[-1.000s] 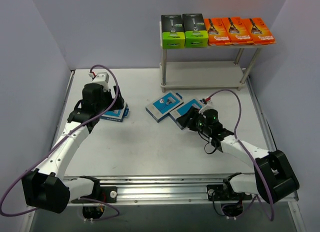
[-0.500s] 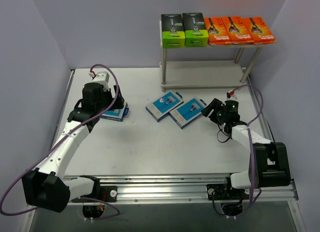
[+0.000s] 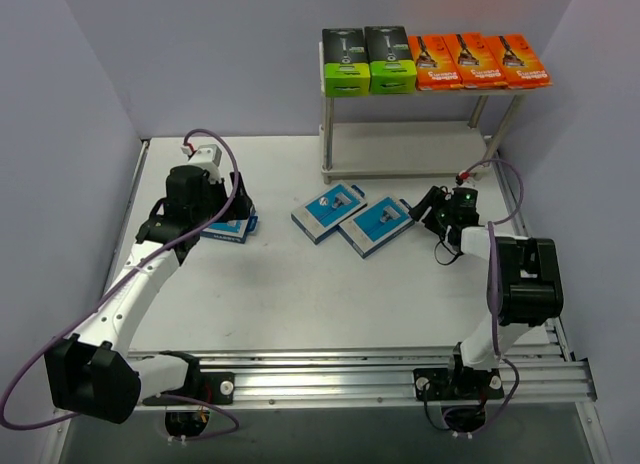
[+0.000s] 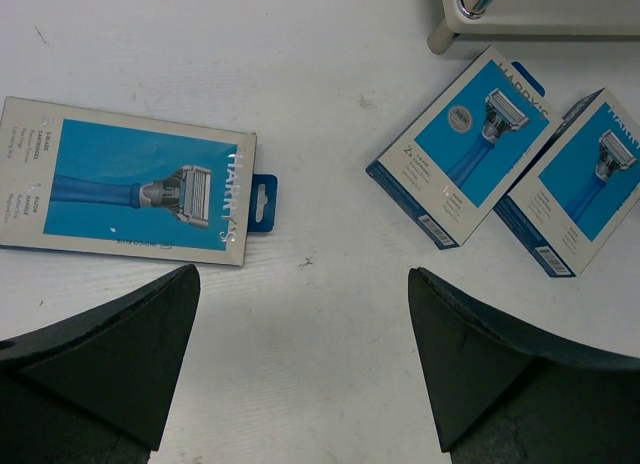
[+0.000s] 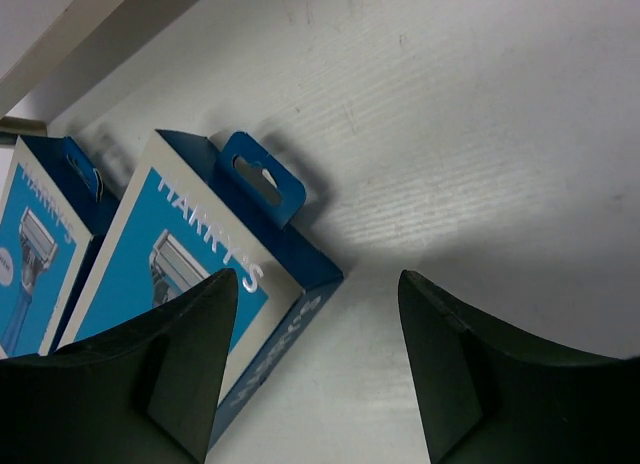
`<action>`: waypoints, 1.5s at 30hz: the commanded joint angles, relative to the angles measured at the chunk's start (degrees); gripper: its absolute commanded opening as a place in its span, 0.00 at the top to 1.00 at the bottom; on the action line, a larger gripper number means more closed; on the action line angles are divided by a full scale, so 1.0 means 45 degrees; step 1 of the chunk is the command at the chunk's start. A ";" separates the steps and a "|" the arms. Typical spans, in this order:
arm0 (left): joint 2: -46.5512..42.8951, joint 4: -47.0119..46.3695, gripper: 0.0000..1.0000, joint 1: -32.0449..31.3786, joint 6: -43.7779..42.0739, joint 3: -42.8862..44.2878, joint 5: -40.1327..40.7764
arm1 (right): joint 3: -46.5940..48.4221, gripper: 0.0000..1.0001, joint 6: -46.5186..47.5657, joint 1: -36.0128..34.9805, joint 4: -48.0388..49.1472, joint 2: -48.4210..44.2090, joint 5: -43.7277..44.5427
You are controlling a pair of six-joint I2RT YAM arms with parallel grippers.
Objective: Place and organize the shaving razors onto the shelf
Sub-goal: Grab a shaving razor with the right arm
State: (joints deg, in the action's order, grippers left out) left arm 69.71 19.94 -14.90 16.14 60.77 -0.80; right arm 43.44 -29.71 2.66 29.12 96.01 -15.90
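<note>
The shelf point(image 3: 405, 146) stands at the back right. Its top tier holds two black and lime-green razor packs point(image 3: 366, 60) and three orange packs point(image 3: 478, 61); its lower tier is bare. Three light blue packs lie on the table: one on the left point(image 3: 230, 228) and two side by side in the middle point(image 3: 329, 211) point(image 3: 377, 225). My left gripper point(image 3: 238, 206) is open and empty high over the left pack point(image 4: 130, 192). My right gripper point(image 3: 430, 210) is open and empty, low beside the right edge of the right-hand pack point(image 5: 205, 239).
The left wrist view shows the two middle packs point(image 4: 468, 144) point(image 4: 582, 179) and a shelf foot point(image 4: 462, 6) at the top right. The right wrist view shows the second blue pack point(image 5: 35, 234) and the shelf base point(image 5: 90, 34). Side walls stand left and right.
My right arm has drawn back to the right; its gripper moved from over the right-hand blue pack to just beside it. The left arm and all packs have not moved.
</note>
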 commanded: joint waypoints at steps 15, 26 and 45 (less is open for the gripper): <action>0.0192 -0.0116 0.05 0.0107 0.0065 0.0557 -0.0292 | 0.0739 0.40 0.0100 -0.1175 0.1653 0.2025 -0.0763; -0.0120 -0.0076 0.08 0.0166 0.0124 0.0596 -0.0272 | -0.2990 0.41 -0.0720 -0.2445 0.1185 -0.3126 -0.1036; -0.0980 -0.0389 0.06 0.0341 0.0085 0.0186 -0.0272 | -0.3835 0.44 -0.0740 -0.1040 -0.0635 -0.5441 -0.1270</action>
State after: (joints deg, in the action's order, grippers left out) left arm 67.53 20.10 -14.13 17.30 60.88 -2.42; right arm 24.49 -32.67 -2.57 22.98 68.07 -19.22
